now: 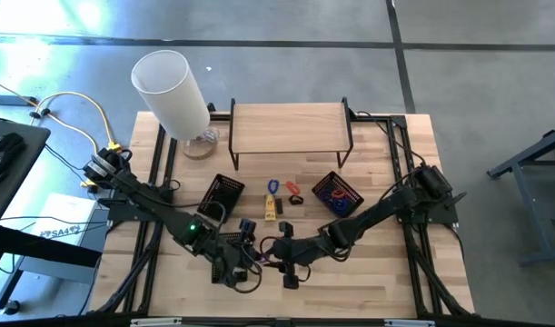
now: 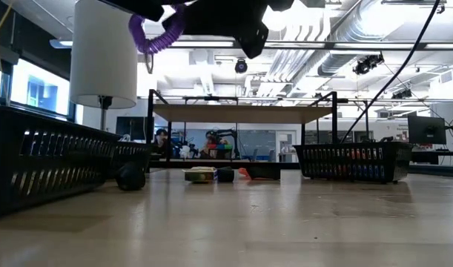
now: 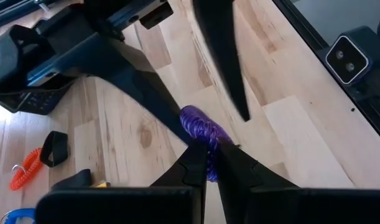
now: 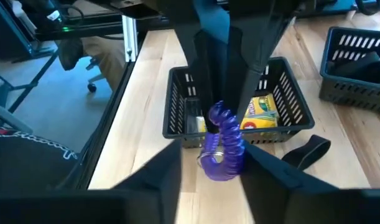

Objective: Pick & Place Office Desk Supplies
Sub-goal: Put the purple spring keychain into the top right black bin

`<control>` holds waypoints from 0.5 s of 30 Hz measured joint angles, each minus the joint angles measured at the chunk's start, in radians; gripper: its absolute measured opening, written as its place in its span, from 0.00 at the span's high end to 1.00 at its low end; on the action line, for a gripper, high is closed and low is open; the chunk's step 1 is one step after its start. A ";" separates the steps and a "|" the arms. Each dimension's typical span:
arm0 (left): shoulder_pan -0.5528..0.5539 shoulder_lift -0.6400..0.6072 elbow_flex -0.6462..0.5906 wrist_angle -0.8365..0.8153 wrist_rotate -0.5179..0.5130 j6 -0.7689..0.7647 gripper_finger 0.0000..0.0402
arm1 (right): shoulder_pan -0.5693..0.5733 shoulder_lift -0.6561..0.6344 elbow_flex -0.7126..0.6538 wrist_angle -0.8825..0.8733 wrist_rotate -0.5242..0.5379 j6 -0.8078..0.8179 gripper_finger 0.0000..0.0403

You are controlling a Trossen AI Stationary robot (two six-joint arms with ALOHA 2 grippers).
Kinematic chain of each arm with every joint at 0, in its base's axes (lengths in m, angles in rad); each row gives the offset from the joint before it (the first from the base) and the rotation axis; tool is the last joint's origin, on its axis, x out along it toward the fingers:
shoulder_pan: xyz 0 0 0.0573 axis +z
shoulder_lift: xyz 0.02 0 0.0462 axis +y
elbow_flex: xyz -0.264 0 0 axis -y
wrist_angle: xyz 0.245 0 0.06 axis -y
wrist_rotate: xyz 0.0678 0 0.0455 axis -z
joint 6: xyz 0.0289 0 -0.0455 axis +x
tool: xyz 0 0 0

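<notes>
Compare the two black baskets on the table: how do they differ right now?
The left basket sits on the left arm's side; in the right wrist view it holds a yellow packet. The right basket sits on the right arm's side and shows red and blue pieces inside, with no yellow showing. From above, the right basket looks turned more diagonally than the left basket. Both are black, slotted, open-topped and rest on the table.
</notes>
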 joint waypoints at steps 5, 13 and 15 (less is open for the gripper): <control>0.000 0.000 0.000 0.000 0.000 -0.006 0.96 | 0.001 0.000 0.000 -0.004 -0.001 -0.043 0.90; 0.010 0.003 0.000 0.000 -0.013 -0.007 0.95 | 0.005 0.000 0.000 -0.003 -0.001 -0.067 0.96; 0.012 0.005 0.000 -0.003 -0.025 -0.008 0.93 | 0.008 0.000 0.000 -0.003 0.000 -0.068 0.97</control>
